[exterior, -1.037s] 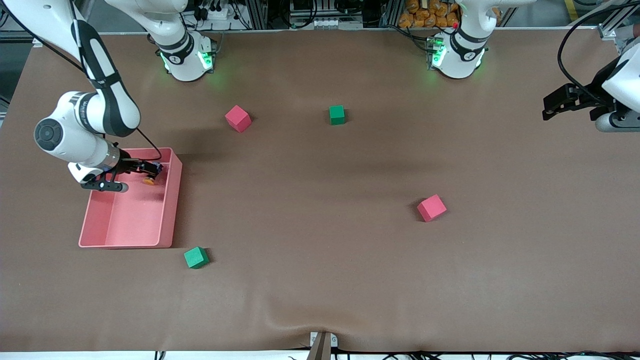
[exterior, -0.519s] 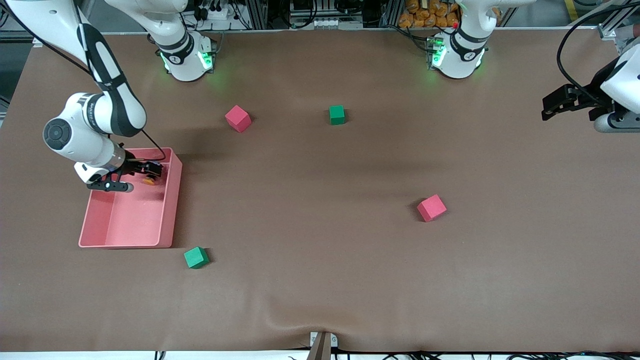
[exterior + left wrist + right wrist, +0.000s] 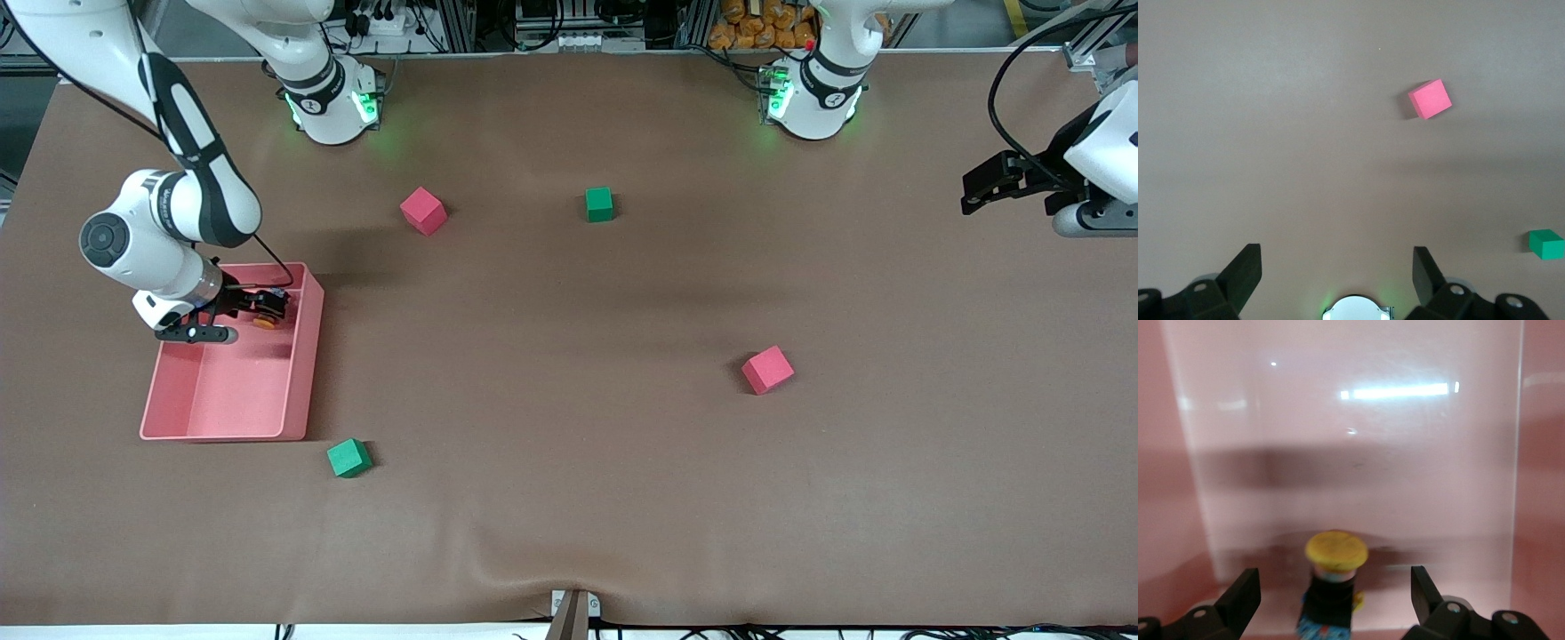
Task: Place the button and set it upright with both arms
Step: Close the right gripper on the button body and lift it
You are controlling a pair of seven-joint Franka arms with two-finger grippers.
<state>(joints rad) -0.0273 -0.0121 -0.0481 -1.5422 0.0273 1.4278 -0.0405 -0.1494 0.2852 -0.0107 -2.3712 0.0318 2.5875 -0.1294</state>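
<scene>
The button [image 3: 263, 320], a yellow cap on a black body, is in the pink bin [image 3: 307, 356] at the right arm's end of the table. My right gripper [image 3: 268, 305] reaches into the bin. In the right wrist view its open fingers [image 3: 1245, 587] stand apart on either side of the button [image 3: 1335, 580], with a gap on each side. The bin's floor [image 3: 1338, 420] fills most of that view. My left gripper [image 3: 971, 189] hangs open and empty over the table's edge at the left arm's end. It is also open in the left wrist view [image 3: 1336, 257].
A red cube [image 3: 423, 211] and a green cube [image 3: 599, 204] lie toward the robots' bases. Another red cube [image 3: 767, 369] lies mid-table toward the left arm's end. A green cube [image 3: 348, 458] sits beside the bin's near corner. The left wrist view shows a red cube [image 3: 1430, 99] and a green cube [image 3: 1546, 244].
The right arm's elbow and wrist have shifted slightly toward the bin; its gripper stays at the button. The left gripper has hardly moved.
</scene>
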